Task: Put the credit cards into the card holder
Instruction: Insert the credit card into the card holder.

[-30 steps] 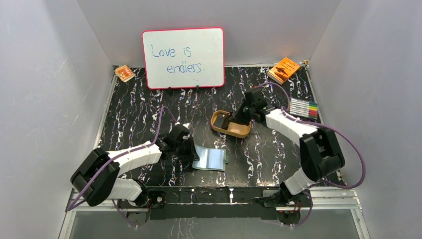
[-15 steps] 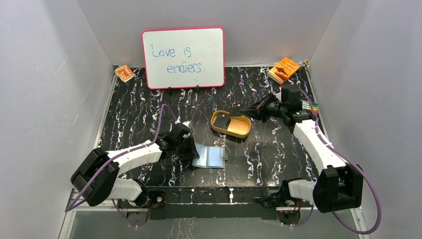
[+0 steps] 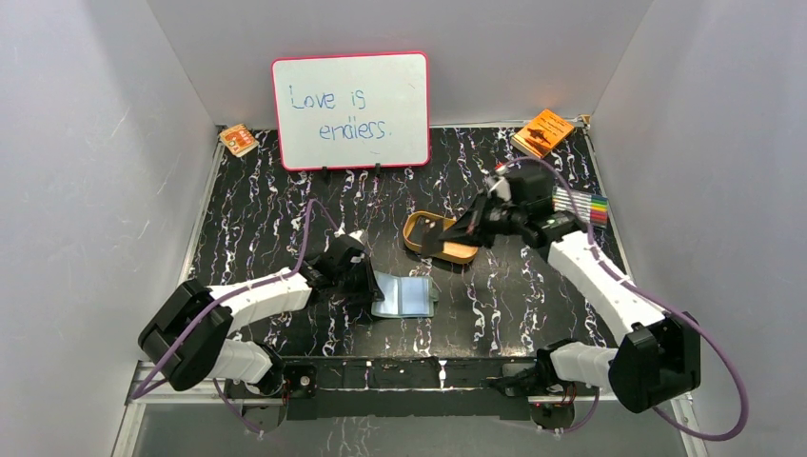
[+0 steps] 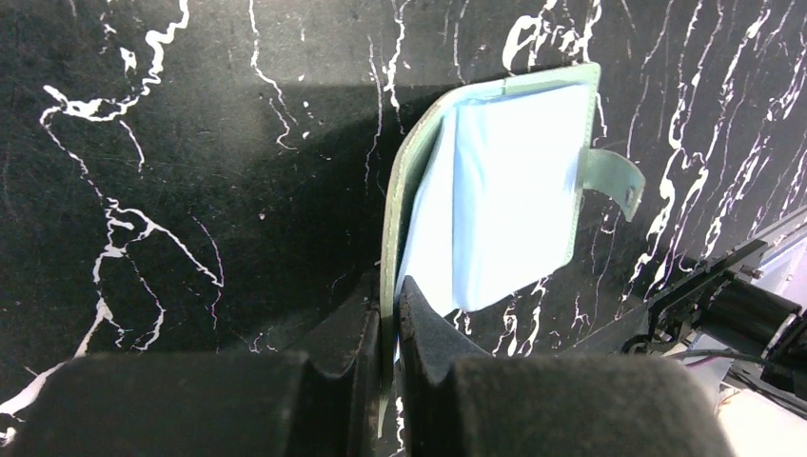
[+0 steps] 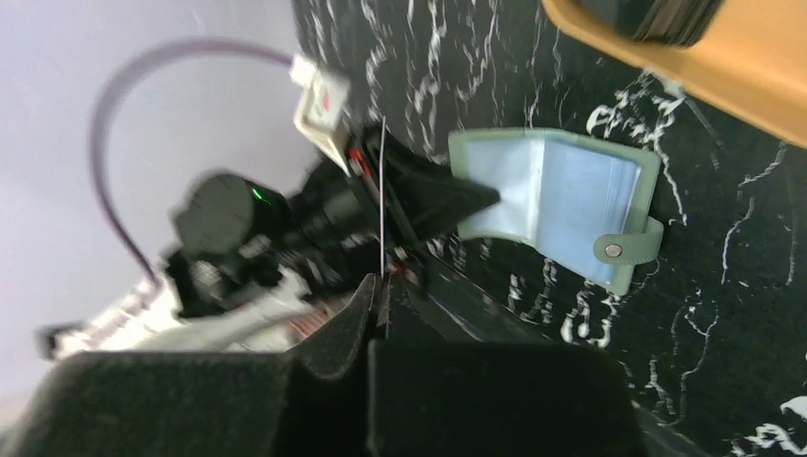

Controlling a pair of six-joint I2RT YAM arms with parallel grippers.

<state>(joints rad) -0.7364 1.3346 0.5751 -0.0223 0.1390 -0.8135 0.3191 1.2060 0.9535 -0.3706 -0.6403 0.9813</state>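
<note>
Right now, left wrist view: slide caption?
Open card holder on the marbled table, its green cover edge pinched by the left gripper, pale sleeves exposed.

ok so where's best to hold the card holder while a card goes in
Take the card holder by the outer edge of its left cover, low from the left, where the left gripper is shut on it. It lies open, sleeves up, snap tab to the right, so that side is free for the credit card pinched in the right gripper.
</note>
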